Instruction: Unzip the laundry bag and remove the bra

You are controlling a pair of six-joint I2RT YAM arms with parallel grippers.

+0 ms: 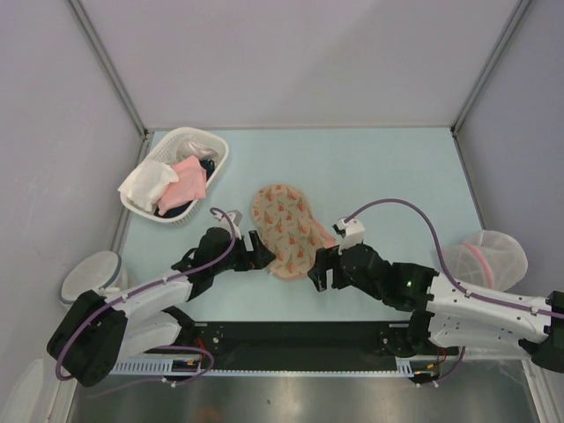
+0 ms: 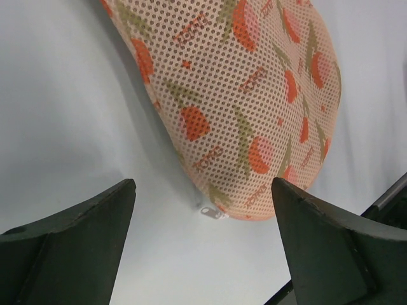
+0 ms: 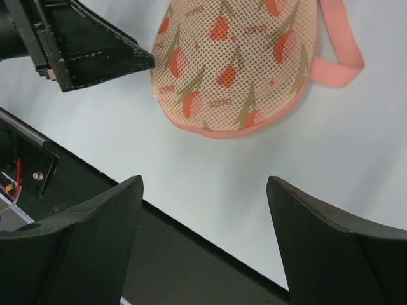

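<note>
The laundry bag, a beige-pink pouch with orange-red floral print, lies flat and zipped at the table's middle. It also shows in the left wrist view and the right wrist view. Its small metal zipper pull sticks out at the near end. My left gripper is open and empty just left of that end, with the pull between its fingers but farther out. My right gripper is open and empty just right of the end. The bra is hidden.
A white basket at the back left holds a white cloth, a pink cloth and some dark fabric. A white mesh dome with pink rim stands at the right. A black strip runs along the near edge.
</note>
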